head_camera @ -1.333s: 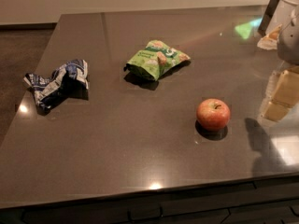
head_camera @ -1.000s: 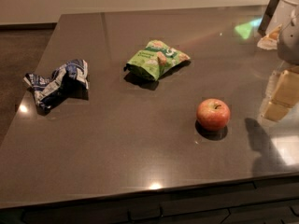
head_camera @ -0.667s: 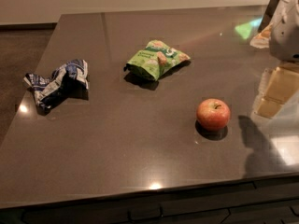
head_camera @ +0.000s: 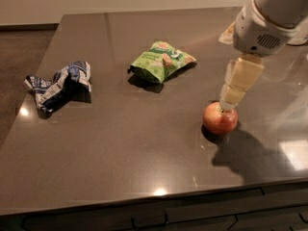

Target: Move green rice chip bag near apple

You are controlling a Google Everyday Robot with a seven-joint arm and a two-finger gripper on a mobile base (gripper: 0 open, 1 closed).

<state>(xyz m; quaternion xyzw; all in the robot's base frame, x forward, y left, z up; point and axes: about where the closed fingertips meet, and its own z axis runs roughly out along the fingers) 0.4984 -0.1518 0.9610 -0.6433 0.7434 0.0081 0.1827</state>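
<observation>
Gripper (head_camera: 227, 104) now above apple (head_camera: 220, 121) — stem hidden

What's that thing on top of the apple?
The robot's pale gripper hangs just over the apple, its tip covering the apple's top. Whether they touch cannot be seen, and the stem spot is hidden under it.

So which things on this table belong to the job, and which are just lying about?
Job: puffy light-green rice chip bag, mid-table; round red-orange apple, front right; cream tool, hanging directly over the apple.
Lying about: crumpled blue-and-white snack bag, far left on the dark table.
</observation>
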